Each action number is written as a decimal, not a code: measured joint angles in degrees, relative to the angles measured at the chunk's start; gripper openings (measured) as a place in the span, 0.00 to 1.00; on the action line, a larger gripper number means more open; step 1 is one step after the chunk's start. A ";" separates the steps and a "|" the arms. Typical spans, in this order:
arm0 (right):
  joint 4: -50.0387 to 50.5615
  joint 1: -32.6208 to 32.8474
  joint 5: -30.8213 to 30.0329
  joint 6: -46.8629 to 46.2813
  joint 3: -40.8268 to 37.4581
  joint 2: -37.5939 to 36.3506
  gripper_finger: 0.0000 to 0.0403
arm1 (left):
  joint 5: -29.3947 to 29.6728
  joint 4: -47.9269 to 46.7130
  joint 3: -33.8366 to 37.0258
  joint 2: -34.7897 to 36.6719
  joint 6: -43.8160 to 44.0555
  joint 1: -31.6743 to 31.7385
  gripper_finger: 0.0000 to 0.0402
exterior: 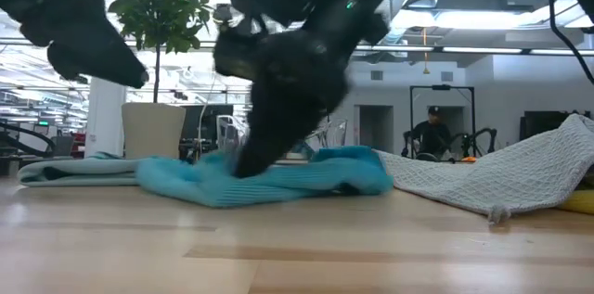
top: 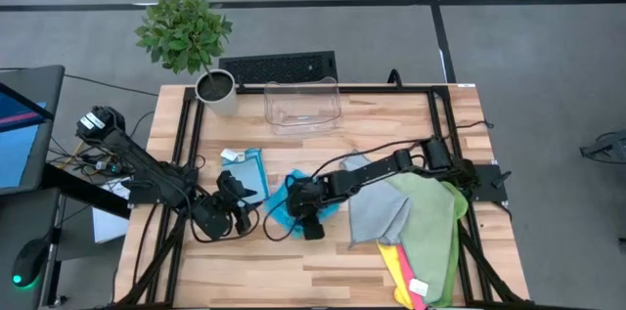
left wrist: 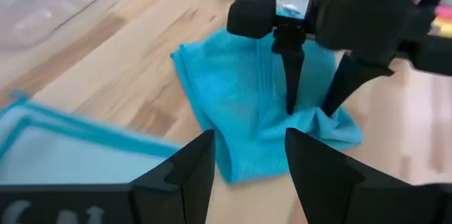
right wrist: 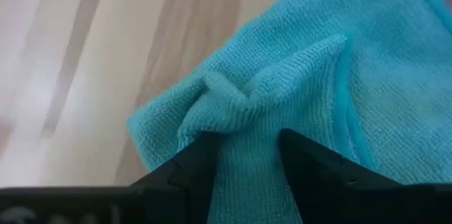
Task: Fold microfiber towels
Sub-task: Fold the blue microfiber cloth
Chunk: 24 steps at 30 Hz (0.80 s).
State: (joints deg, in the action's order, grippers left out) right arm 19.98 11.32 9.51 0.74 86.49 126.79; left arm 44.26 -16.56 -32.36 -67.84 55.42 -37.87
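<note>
A teal microfiber towel point(top: 277, 204) lies crumpled on the wooden table near its middle. My right gripper point(left wrist: 312, 107) reaches down onto it with its fingers apart. In the right wrist view a raised ridge of the teal towel point(right wrist: 318, 68) stands between the fingers of my right gripper point(right wrist: 247, 150). My left gripper point(left wrist: 247, 174) hovers open just left of the teal towel, pointing at it with nothing between its fingers. A folded light blue towel point(top: 246, 168) lies flat beside it. My right gripper comes at the teal towel from above, slanting down. Its fingertips point(left wrist: 292, 100) stand on the cloth near one edge. Between them a small ridge of cloth point(right wrist: 229, 100) is bunched up. The towel lies on the table, slack.
Grey point(top: 377, 210), pale green point(top: 435, 227), yellow and pink point(top: 401, 273) towels lie piled at the right. A clear plastic bin point(top: 301, 107) and a potted plant point(top: 215, 90) stand at the far edge. Bare wood lies along the near edge.
</note>
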 joint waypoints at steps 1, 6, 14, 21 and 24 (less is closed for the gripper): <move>1.68 0.61 -0.11 -0.48 -0.03 -0.25 0.45 | 0.07 2.76 0.43 -0.69 -1.17 0.04 0.41; 12.33 3.33 -3.12 -1.27 -0.48 -4.24 0.45 | -0.53 16.16 3.17 -6.40 -9.05 1.14 0.41; 22.49 8.92 -16.71 -4.74 -0.49 -13.23 0.45 | -3.97 37.30 2.61 -19.19 -29.09 5.04 0.41; 15.38 11.04 -24.20 -5.60 -0.69 -13.49 0.44 | -11.89 39.35 1.61 -24.57 -35.85 8.55 0.41; 11.31 10.54 -24.33 -5.00 -0.69 -11.86 0.44 | -12.55 39.65 1.61 -24.58 -40.70 8.22 0.41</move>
State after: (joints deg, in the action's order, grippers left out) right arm 31.29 21.86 -14.81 -4.25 85.80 114.93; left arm 31.71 23.09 -30.74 -92.42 14.72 -29.65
